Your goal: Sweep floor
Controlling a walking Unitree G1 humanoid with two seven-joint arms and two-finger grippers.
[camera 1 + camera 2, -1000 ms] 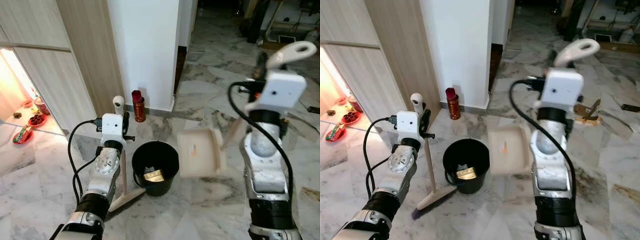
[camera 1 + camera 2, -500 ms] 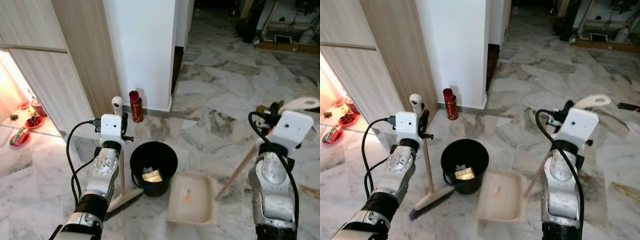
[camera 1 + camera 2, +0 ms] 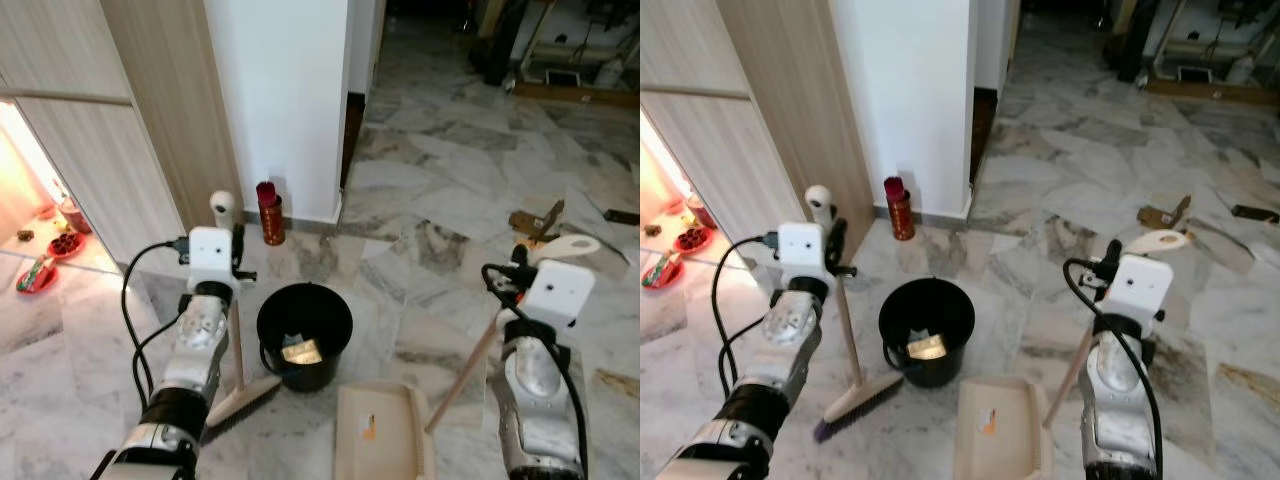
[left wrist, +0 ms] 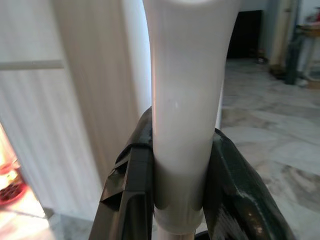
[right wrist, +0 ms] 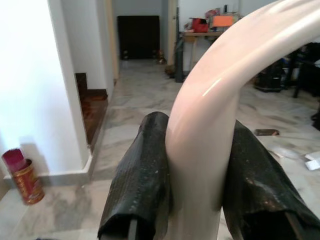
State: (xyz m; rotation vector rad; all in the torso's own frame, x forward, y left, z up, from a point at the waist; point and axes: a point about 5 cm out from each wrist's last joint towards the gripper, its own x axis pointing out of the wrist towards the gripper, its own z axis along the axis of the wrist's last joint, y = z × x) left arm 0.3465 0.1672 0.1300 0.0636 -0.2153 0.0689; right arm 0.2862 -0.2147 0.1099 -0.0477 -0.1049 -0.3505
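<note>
Dustpan [image 3: 383, 432] nearest, flat on the marble floor [image 3: 450, 215], mouth toward the bucket, one small orange-and-white sticker stuck on it. Its long handle [image 3: 462, 370] slants up to the right gripper [image 5: 195, 200], whose fingers [image 5: 142, 170] pinch the pale grip from both sides.

Left gripper [image 4: 177, 175] – fingers pressed against the white broom handle [image 4: 182, 100], holding it upright. Broom head [image 3: 852, 402] rests on the floor just beside the black bucket [image 3: 304, 335], on the bucket's left. Something pale lies in the bucket's bottom; can't tell what.

Beyond – a red tin [image 3: 271, 214] at the foot of the white wall [image 3: 290, 90], wood panelling to the left, scattered bits on the floor far right.

Judgement: pan looks set down for a fresh load. To do it well, keep the pan's front lip pressed flat to the floor, draw the bristles in short low strokes toward it, and hold the pan steady against the push
</note>
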